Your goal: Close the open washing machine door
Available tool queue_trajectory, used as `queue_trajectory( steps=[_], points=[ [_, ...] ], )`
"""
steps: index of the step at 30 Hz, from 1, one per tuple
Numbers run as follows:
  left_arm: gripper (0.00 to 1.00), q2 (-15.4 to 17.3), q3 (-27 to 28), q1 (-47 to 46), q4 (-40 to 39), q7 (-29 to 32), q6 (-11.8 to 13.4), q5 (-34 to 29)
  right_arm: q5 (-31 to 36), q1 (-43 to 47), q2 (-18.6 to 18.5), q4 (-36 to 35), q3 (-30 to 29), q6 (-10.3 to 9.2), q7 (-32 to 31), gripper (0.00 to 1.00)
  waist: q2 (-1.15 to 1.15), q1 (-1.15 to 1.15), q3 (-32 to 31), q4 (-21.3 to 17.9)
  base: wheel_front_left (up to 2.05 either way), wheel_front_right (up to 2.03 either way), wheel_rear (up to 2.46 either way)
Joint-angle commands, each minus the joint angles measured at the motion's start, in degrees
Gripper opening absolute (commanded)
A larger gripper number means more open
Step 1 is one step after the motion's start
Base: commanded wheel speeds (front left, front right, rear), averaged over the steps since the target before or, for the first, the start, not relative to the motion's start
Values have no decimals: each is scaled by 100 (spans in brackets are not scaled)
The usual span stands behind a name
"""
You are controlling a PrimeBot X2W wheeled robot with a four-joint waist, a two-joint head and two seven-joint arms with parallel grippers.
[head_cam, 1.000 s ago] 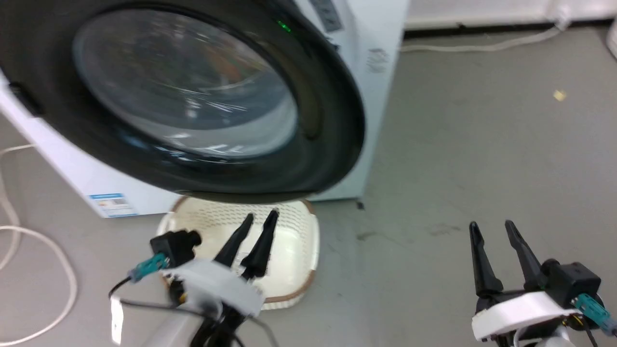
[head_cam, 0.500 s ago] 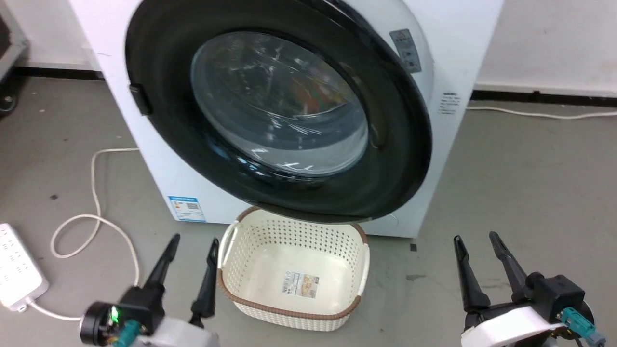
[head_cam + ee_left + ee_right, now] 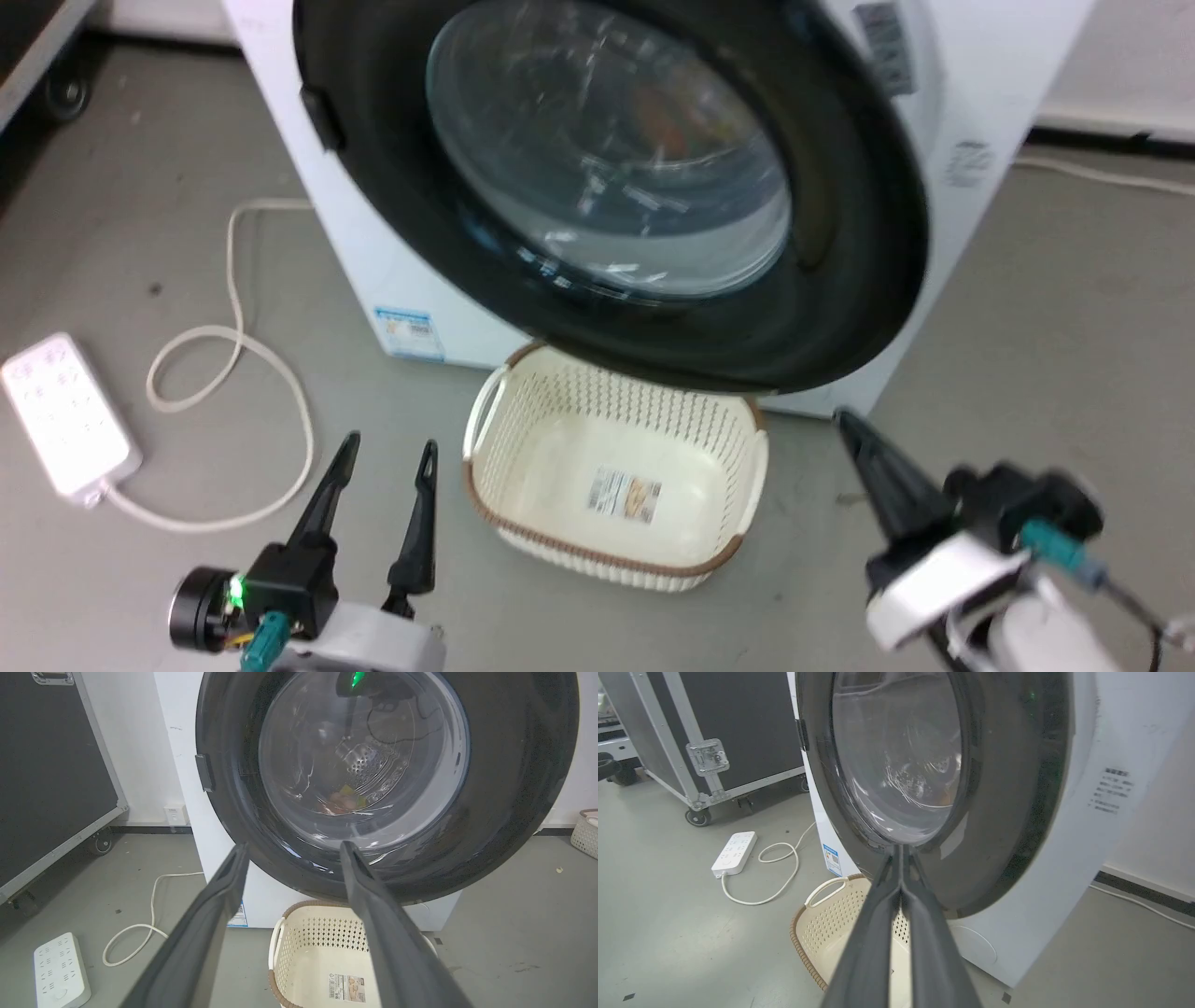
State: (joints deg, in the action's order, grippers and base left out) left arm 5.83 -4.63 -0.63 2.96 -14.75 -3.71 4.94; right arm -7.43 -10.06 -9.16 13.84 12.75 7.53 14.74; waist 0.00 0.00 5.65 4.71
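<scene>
The washing machine door point(image 3: 840, 233) stands ahead of and above both sets of jaws. Its rim stands out away from the white washing machine point(image 3: 990, 103), so the door is still open. The left gripper point(image 3: 391, 441) has its jaws spread, nothing in them. The right gripper point(image 3: 900, 849) has its jaws pinched together on nothing, pointing at the door's lower rim.

I'd say a flat, steady push on the rim is wanted, not on the glass. That rim is wide, glossy black plastic, likely slippery, and the window point(image 3: 616, 159) is a bulging clear bowl. A cream perforated basket point(image 3: 607, 415) sits on the floor between the two grippers.
</scene>
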Motion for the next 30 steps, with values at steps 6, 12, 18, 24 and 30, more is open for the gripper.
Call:
queue_trajectory(
  steps=[6, 12, 18, 24, 30],
  points=[
    [100, -132, 16, -459, -27, -25, -157, -81, -725, -1475, -841, 900, 607, -4, 7, 0, 0, 0, 788, 507, 0, 0, 0],
    [100, -217, 47, -627, -46, -25, -211, -39, -1257, -2615, -1328, 1725, 756, -4, -15, 0, 0, 0, 1021, 743, 0, 0, 0],
    [100, -261, 26, -713, -58, -25, -248, -56, -1436, -3418, -1646, 2455, 921, -4, -8, 0, 0, 0, 1119, 901, 0, 0, 0],
    [100, -279, 13, -756, -92, -25, -257, -81, -1567, -4015, -1683, 3093, 821, -4, -40, 0, 0, 0, 1241, 974, 0, 0, 0],
    [100, -290, -31, -799, -111, -25, -249, -70, -1586, -4621, -1651, 3862, 435, -4, -40, 0, 0, 0, 1371, 1029, 0, 0, 0]
  ],
)
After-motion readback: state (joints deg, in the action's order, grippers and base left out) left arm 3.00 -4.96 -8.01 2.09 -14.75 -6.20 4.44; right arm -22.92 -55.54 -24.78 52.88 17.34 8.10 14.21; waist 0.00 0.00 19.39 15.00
